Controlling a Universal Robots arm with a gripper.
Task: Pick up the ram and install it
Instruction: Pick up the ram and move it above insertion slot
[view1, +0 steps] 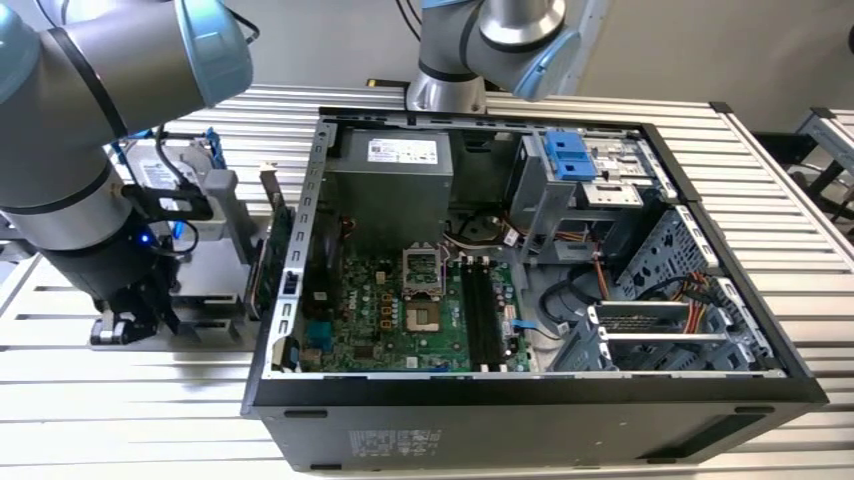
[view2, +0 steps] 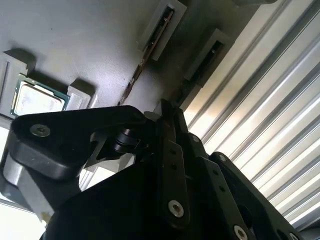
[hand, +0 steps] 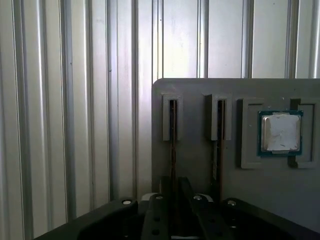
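The computer case (view1: 534, 405) lies open on the worktop (view1: 801, 190), motherboard (view1: 387, 320) on its floor, power supply (view1: 387, 190) behind that. Beside the case, on the exterior view's left, sits a parts holder (view1: 211, 288). In it the ram (hand: 173, 145) stands edgewise in the slot farther from the processor (hand: 280, 132), a second ram stick (hand: 219, 145) between them. The hand (hand: 175, 192) is down low at the ram.
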